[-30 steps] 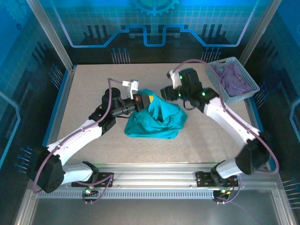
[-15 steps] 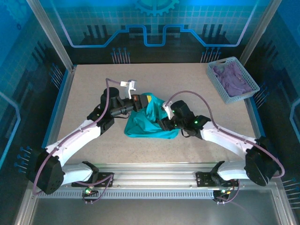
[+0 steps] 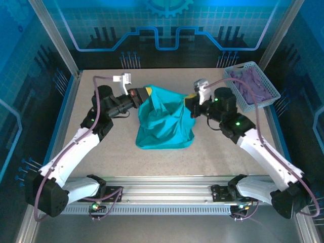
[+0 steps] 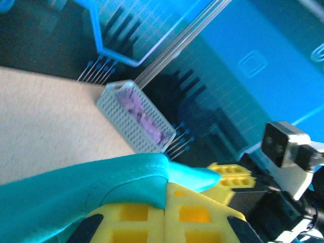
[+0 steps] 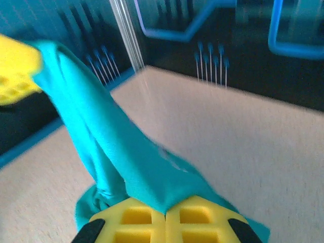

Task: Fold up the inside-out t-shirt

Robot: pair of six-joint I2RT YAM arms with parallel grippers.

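The teal-green t-shirt (image 3: 164, 119) hangs stretched between both grippers above the middle of the table, its lower part bunched on the surface. My left gripper (image 3: 143, 94) is shut on the shirt's upper left edge; in the left wrist view the fabric (image 4: 76, 190) is pinched between the yellow fingers (image 4: 152, 217). My right gripper (image 3: 191, 101) is shut on the upper right edge; in the right wrist view the cloth (image 5: 126, 157) runs from the yellow fingers (image 5: 164, 223) up to the other gripper's yellow finger (image 5: 17, 66). Neck tag and print are hidden.
A grey basket (image 3: 263, 98) holding purple cloth (image 3: 253, 83) stands at the back right corner, close to my right arm; the same basket (image 4: 134, 119) appears in the left wrist view. The tan table (image 3: 101, 147) is bordered by a blue-lit frame.
Both grippers rose and spread apart toward the back, lifting and stretching the shirt. My right gripper, earlier open at the shirt's right side, now holds its upper right edge.
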